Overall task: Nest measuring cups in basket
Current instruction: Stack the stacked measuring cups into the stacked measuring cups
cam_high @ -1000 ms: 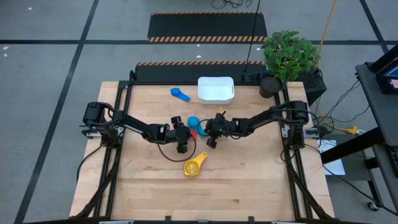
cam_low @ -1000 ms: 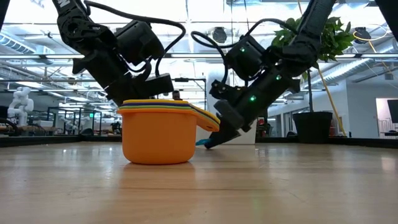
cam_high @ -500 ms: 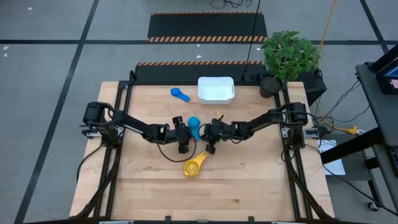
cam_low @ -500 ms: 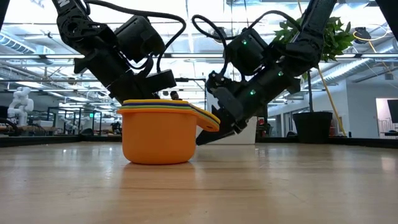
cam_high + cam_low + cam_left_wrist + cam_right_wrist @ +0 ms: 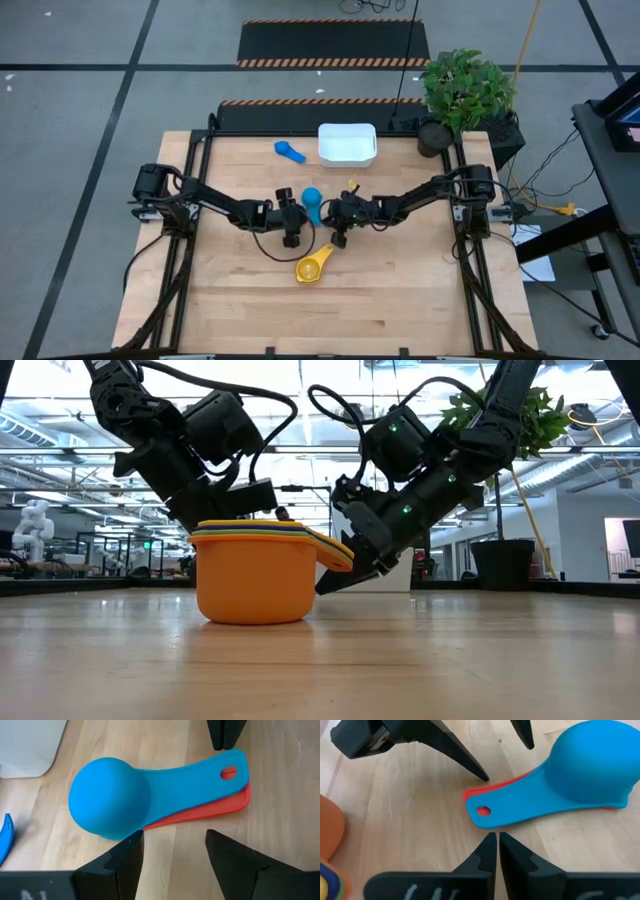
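A light blue measuring cup [image 5: 109, 797] lies upside down over a red cup [image 5: 210, 811] near the table's middle, both handles toward the near edge. My left gripper [image 5: 172, 845] is open on the cups' left side and touches nothing. My right gripper [image 5: 496, 837] is shut, with its tips at the end of the blue handle [image 5: 482, 812]. A stack of nested cups, orange outside [image 5: 255, 575] and yellow inside [image 5: 312, 266], stands nearer the front. A dark blue cup [image 5: 290, 151] lies beside the white basket [image 5: 347, 143] at the far edge. My right gripper's shut fingertips [image 5: 489, 845] slant down from the table's right side and stand right at the free end of the light blue cup's handle [image 5: 487, 824]. I cannot tell whether they touch it. Both cups rest on the table.
A black plant pot with a green plant [image 5: 462, 95] stands on the table's far right corner. Bare wood lies along the near edge and in both near corners. In the low view the orange stack hides my left gripper's fingertips.
My right gripper, still shut, has gone a little toward the table's left and closed in on the handle end of the light blue and red cups. In the high view the light blue handle now covers the red handle that showed before.
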### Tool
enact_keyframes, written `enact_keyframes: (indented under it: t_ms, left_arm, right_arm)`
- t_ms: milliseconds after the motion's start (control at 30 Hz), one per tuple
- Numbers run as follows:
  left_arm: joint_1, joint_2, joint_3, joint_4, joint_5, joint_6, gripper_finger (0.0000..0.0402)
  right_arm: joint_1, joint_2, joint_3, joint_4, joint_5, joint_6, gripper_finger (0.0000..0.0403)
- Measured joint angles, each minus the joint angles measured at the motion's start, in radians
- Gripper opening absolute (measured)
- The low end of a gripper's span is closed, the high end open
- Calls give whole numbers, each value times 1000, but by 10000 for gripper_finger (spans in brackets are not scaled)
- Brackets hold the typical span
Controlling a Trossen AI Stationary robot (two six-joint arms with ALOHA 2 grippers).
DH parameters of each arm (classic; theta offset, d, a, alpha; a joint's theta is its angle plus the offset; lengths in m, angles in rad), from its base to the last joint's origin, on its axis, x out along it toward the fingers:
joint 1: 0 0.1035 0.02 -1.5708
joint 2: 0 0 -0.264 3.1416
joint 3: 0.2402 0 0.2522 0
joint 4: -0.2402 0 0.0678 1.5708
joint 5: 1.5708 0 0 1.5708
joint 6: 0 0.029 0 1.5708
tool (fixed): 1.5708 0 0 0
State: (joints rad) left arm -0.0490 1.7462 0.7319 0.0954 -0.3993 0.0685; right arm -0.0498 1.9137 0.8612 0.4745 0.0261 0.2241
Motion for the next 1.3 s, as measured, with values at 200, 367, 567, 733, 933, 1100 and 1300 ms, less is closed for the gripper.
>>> enact_keyframes:
  t_ms: [200, 367, 567, 733, 933, 1100, 1300]
  left_arm:
    - [5, 19, -1, 91, 37, 15, 218]
    - [4, 46, -1, 126, 37, 24, 218]
    - [5, 61, -1, 173, 31, 32, 218]
    - [6, 61, -1, 175, 33, 51, 218]
    - [-2, 49, 3, 83, 34, 34, 218]
    - [-32, 21, -2, 78, 29, 59, 218]
    - [-53, 37, -2, 156, 39, 115, 218]
  right_arm:
    - [0, 0, 0, 29, -1, -4, 13]
    - [0, 0, 0, 30, -2, -5, 13]
    - [0, 0, 0, 30, -2, -8, 13]
    - [0, 0, 0, 30, -2, -23, 13]
    - [-2, -24, 0, 22, -2, -76, 13]
    - [-3, -97, 1, -38, 41, -134, 13]
    - [-3, -236, -3, -190, 170, -226, 13]
